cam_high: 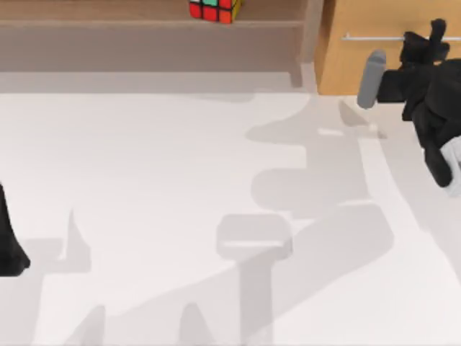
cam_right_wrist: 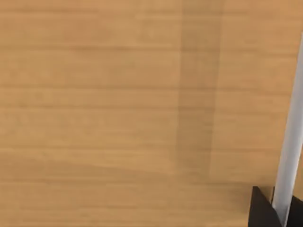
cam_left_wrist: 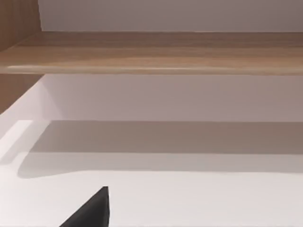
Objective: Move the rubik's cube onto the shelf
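1. Rubik's cube (cam_high: 215,9) sits on the shelf (cam_high: 144,24), at the top view's upper edge, left of the upright side post (cam_high: 311,32). Nothing is touching it. Placement looks done.
2. Right end effector (cam_high: 431,36) is up against the orange-wood cabinet (cam_high: 346,65), at its silver bar handle (cam_high: 374,37). Right wrist view shows the handle (cam_right_wrist: 289,156) between two dark finger parts, so it reads as gripping the bar; can't tell how wide it is.
3. Left arm (cam_high: 11,245) parked at the worktop (cam_high: 158,180) left edge; its end effector state can't be told.
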### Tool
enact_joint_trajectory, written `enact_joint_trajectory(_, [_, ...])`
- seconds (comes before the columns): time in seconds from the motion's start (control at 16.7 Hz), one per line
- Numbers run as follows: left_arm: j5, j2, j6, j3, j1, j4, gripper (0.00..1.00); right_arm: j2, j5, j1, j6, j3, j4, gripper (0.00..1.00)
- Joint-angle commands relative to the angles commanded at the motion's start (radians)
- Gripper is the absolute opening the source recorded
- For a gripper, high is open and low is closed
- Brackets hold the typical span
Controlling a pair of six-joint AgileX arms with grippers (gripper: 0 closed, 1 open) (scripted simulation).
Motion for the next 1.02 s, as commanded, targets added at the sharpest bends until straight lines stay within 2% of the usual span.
enact_joint_trajectory(0.66, [0.0, 0.0, 0.0, 0.0, 0.0, 0.0, 1.0, 0.0, 0.0, 0.0, 0.0, 0.0, 0.0, 0.98])
enact_joint_trajectory(1.02, [0.0, 0.0, 0.0, 0.0, 0.0, 0.0, 1.0, 0.0, 0.0, 0.0, 0.0, 0.0, 0.0, 1.0])
